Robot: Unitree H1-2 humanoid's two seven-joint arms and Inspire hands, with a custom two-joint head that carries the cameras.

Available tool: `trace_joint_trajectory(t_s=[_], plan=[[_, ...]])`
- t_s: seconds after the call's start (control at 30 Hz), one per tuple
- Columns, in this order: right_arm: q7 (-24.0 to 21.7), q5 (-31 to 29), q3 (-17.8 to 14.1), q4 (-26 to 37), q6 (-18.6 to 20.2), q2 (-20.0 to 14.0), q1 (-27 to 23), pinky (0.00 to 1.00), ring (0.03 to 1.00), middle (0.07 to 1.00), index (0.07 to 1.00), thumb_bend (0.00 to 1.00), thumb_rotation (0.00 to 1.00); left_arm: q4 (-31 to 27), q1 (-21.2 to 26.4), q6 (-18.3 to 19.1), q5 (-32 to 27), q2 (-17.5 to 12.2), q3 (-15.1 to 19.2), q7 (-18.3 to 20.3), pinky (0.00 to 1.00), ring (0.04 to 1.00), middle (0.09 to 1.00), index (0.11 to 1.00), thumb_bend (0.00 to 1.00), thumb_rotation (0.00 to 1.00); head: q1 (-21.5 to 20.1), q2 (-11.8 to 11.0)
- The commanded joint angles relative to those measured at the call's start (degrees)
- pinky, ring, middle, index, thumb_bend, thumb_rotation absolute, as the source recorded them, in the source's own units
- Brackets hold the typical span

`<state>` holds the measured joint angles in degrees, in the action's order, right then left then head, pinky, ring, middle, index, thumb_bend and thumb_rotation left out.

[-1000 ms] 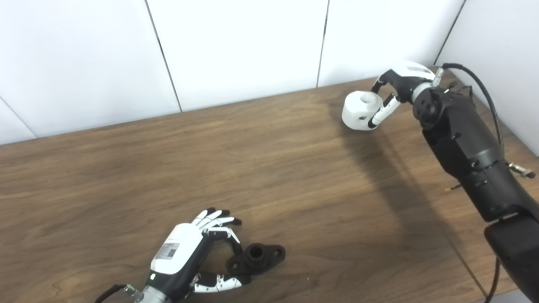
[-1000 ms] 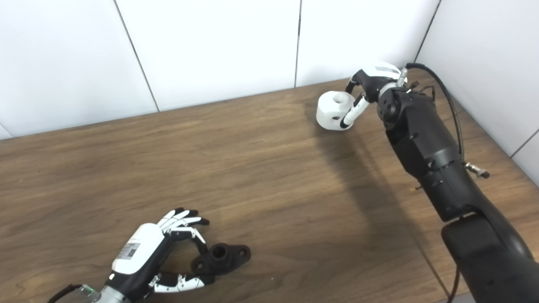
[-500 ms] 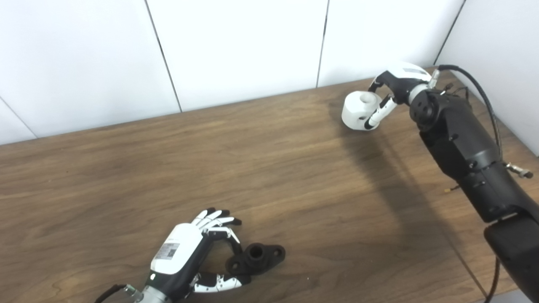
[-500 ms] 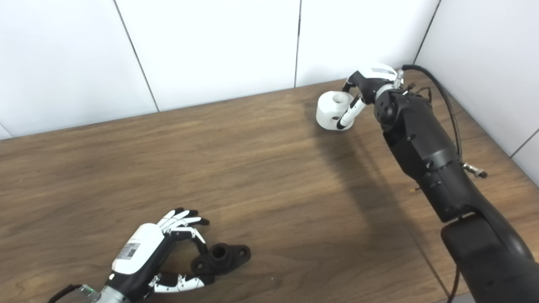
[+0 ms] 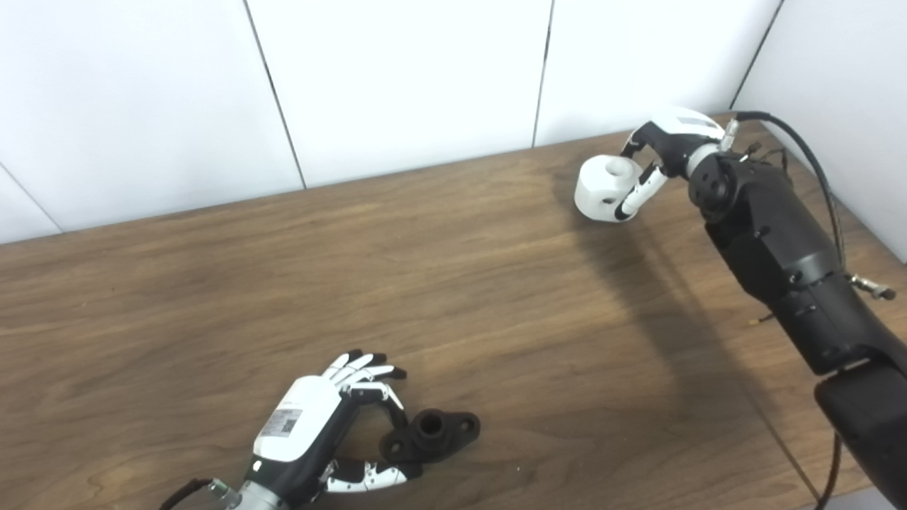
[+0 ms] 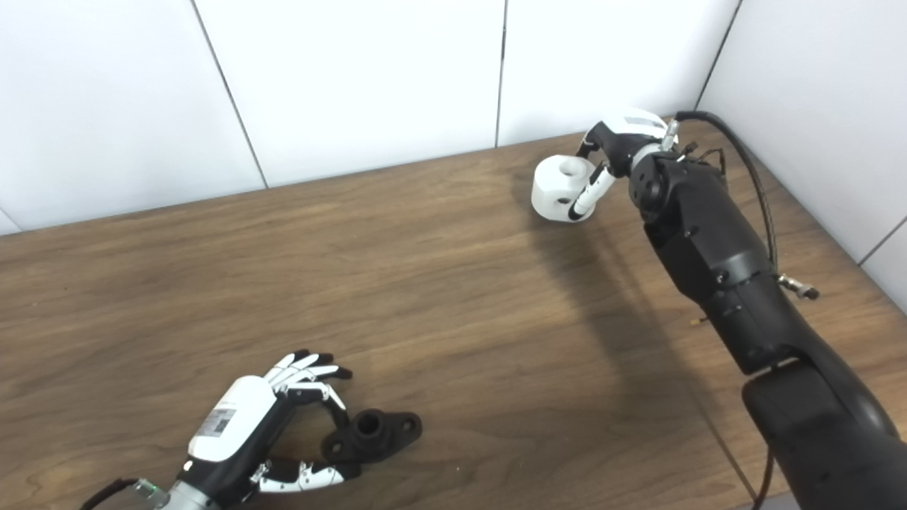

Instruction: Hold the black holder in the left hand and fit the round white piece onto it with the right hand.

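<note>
The black holder (image 5: 434, 433), a flat piece with a raised round hub and two ears, lies on the wooden table (image 5: 453, 283) near the front. My left hand (image 5: 312, 418) is beside its left end, with a curled finger above and the thumb below pinching the left ear. The round white piece (image 5: 602, 185), a short cylinder with a hole on top, is at the far right back of the table. My right hand (image 5: 669, 138) is shut on it, thumb across its front, fingers behind. Whether it rests on the table or hangs just above it is unclear.
White wall panels (image 5: 397, 85) stand right behind the table's back edge, and another wall (image 5: 843, 78) closes the right side. The right forearm (image 5: 786, 255) and its cable (image 5: 815, 156) stretch along the table's right side.
My right hand with the white piece has shifted very slightly to the left. The left hand and the black holder have not moved.
</note>
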<state>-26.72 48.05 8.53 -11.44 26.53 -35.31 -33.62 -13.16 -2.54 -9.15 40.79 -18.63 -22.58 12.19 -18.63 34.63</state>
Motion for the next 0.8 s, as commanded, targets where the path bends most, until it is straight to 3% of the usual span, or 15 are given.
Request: trace_joint_trajectory(t_s=[0.0,0.53,0.77], plan=[[3.2,-1.1,-1.6,2.0,-0.9,-1.6,-1.9,1.0,0.914,0.826,0.504,0.55,0.14,1.8,-2.3,4.1,1.8,-1.8,-0.5,4.4,0.95,0.9,0.812,0.487,0.52,0.06,0.0,0.0],[7.9,-4.2,-1.0,2.8,-3.3,-2.5,-1.4,0.92,0.87,0.761,0.484,0.52,0.13,1.9,-2.2,4.2,2.1,-1.6,-0.9,4.4,0.95,0.898,0.811,0.487,0.52,0.06,0.0,0.3],[5.4,-4.5,-0.4,6.7,-1.5,-3.0,-1.2,0.89,0.855,0.77,0.483,0.52,0.13,1.8,-2.2,4.4,2.6,-1.3,-1.1,4.3,0.95,0.899,0.811,0.487,0.52,0.06,0.7,0.6]])
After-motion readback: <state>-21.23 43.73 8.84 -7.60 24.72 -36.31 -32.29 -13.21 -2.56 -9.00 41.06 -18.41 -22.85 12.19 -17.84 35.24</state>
